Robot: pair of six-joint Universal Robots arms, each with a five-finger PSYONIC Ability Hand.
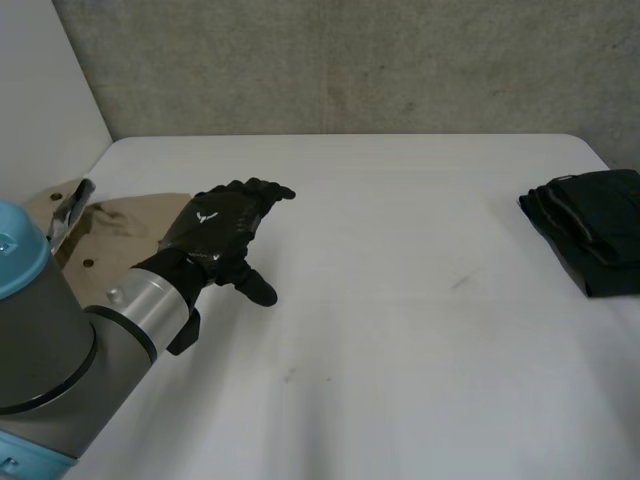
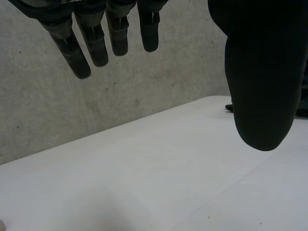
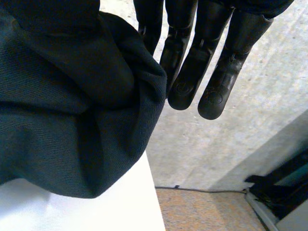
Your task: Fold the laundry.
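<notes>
A dark, folded garment (image 1: 595,230) lies at the table's right edge in the head view. Seen from the right wrist, a bunch of that dark cloth (image 3: 72,120) is pressed between my right hand (image 3: 192,53) and its covered thumb, with the fingers straight against the fold. My left hand (image 1: 225,235) hovers over the left part of the white table (image 1: 400,300), palm down, fingers straight and thumb spread. From the left wrist its fingers (image 2: 96,38) and thumb (image 2: 260,86) hold nothing, and a sliver of the dark garment (image 2: 303,108) peeks out beyond the thumb.
A tan sheet (image 1: 110,235) with small holes lies at the table's left edge, beside my left arm. A concrete wall (image 1: 350,60) stands behind the table. Past the right edge of the table (image 3: 120,211) are brown floor (image 3: 207,209) and black equipment (image 3: 279,187).
</notes>
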